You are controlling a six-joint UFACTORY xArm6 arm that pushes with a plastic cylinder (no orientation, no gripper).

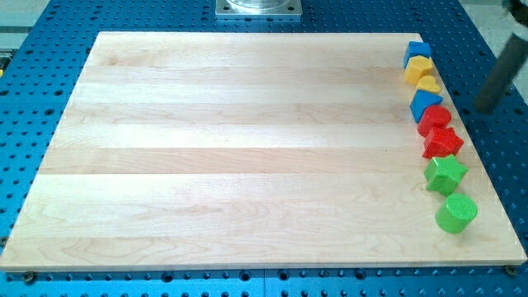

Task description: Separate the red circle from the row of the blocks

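Note:
A row of blocks runs down the board's right edge. From the view's top: a blue block (pixel 417 52), a yellow block (pixel 418 69), a yellow heart-like block (pixel 428 84), a blue triangle (pixel 425 104), the red circle (pixel 434 120), a red star (pixel 442 143), a green star (pixel 445 174) and a green cylinder (pixel 456 213). The red circle touches the blue triangle above and the red star below. My tip (pixel 483 107) is off the board over the blue base, to the right of the blue triangle and red circle, touching no block.
The wooden board (pixel 247 148) lies on a blue perforated base (pixel 495 165). A grey metal mount (pixel 258 8) sits at the view's top centre.

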